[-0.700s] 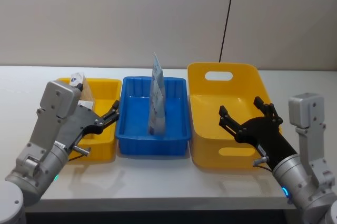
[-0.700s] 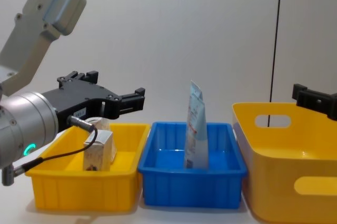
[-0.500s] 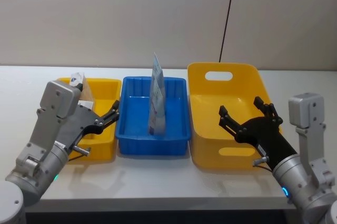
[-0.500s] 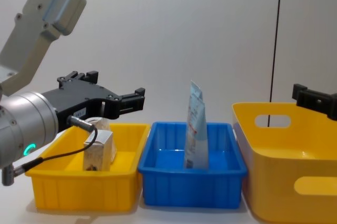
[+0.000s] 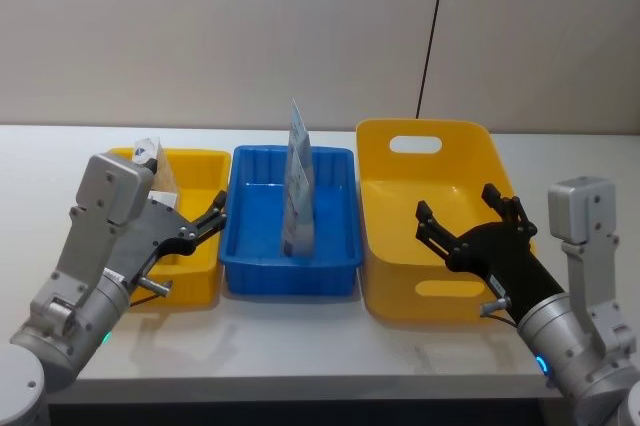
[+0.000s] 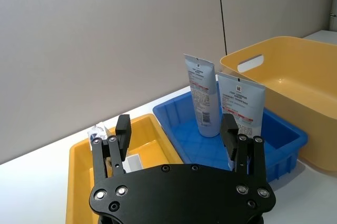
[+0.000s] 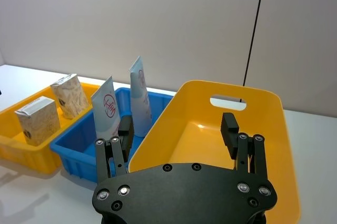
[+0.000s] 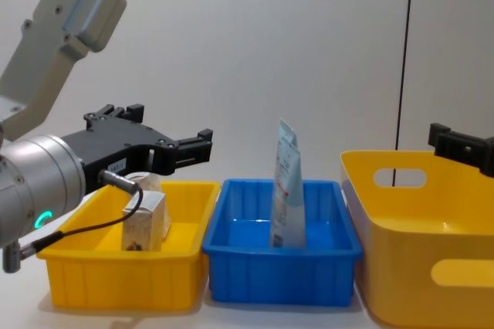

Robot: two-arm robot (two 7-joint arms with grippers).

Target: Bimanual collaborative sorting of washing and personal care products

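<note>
Tubes (image 6: 202,98), two of them in light blue and white, stand upright side by side in the blue bin (image 5: 290,281) in the middle of the worktop (image 5: 300,346), and two small cream packets (image 7: 37,121) sit in the small yellow bin (image 5: 195,154) to its left. The large yellow bin (image 5: 400,276) on the right has nothing in the part of its floor I can see. My left hand (image 6: 176,132) hangs above the near side of the small yellow bin, fingers spread wide with nothing between them. My right hand (image 5: 458,214) hovers over the near edge of the large yellow bin, equally wide and bare. I judge the sorting not yet begun. For any next reach I'd lift straight up first, clear the rims, and steer wide of the tubes, which look easy to topple.
</note>
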